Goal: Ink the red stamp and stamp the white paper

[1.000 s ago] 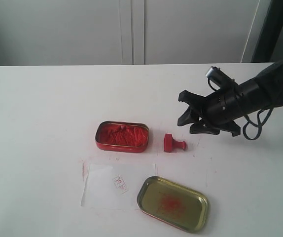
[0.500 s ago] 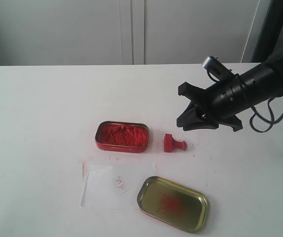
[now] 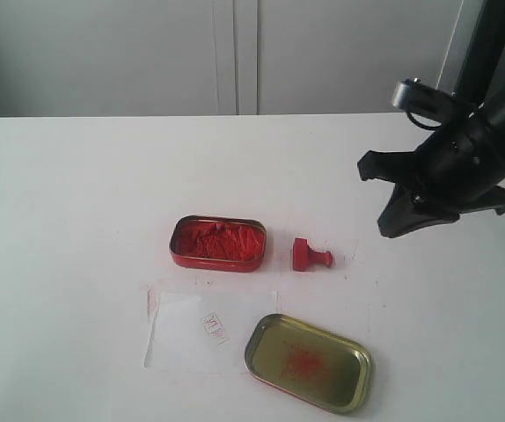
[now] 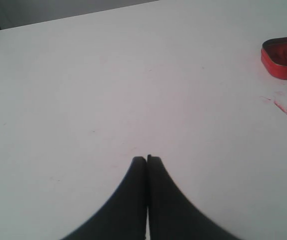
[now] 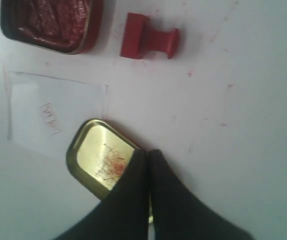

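Observation:
The red stamp [image 3: 310,256] lies on its side on the white table, knob pointing right, just right of the open red ink tin [image 3: 218,243]. It also shows in the right wrist view as the red stamp [image 5: 148,42]. The white paper [image 3: 208,330] lies flat in front of the tin and bears a small red imprint; it appears again as the white paper [image 5: 53,112]. My right gripper [image 3: 391,224] hangs shut and empty above the table, right of the stamp and apart from it; its tips [image 5: 148,151] meet. My left gripper [image 4: 147,159] is shut over bare table, out of the exterior view.
A gold tin lid [image 3: 308,362] with red smears lies at the front, its edge touching the paper's right side; it shows under the right fingertips as the lid [image 5: 101,155]. The ink tin [image 4: 286,57] sits at the edge of the left wrist view. Red ink specks mark the table.
My right gripper has swung to the right, away from the stamp. The stamp, tin, lid and paper have not moved.

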